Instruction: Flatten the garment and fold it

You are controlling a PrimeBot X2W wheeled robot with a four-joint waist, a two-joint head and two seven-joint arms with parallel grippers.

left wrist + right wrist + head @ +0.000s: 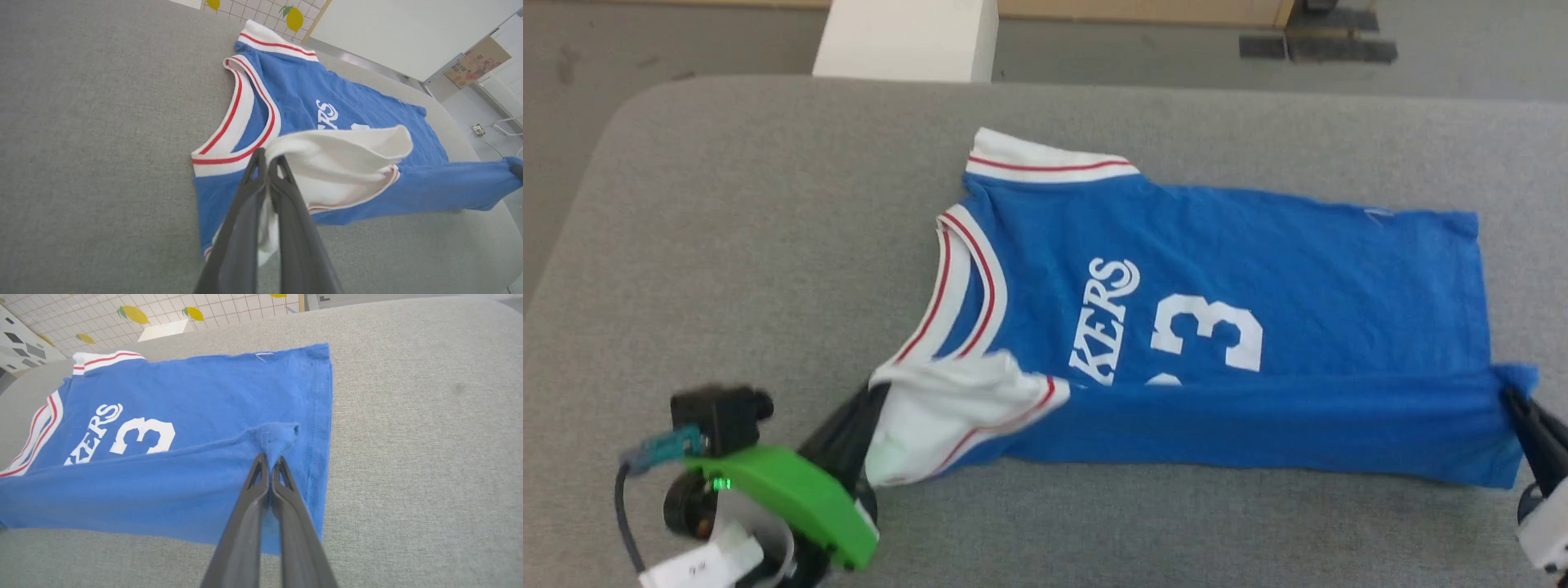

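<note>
The garment (1217, 269) is a royal-blue jersey with white cuffs, red-and-white trim, white lettering and a white 3, lying sideways on the grey table (727, 245), collar to the left. Its near long edge is lifted and folded partway over the body. My left gripper (874, 400) is shut on the white near cuff (347, 163) by the collar. In the left wrist view the left gripper (267, 157) pinches that white cloth. My right gripper (1515, 396) is shut on the blue hem corner (282, 437) at the right. The right wrist view shows the right gripper (269, 459) holding a bunched tuft of hem.
The table's rounded far-left corner (629, 106) and far edge border the grey floor (1176, 49). A white block (907, 37) stands beyond the far edge. Bare cloth-covered tabletop lies left of the collar and along the near edge.
</note>
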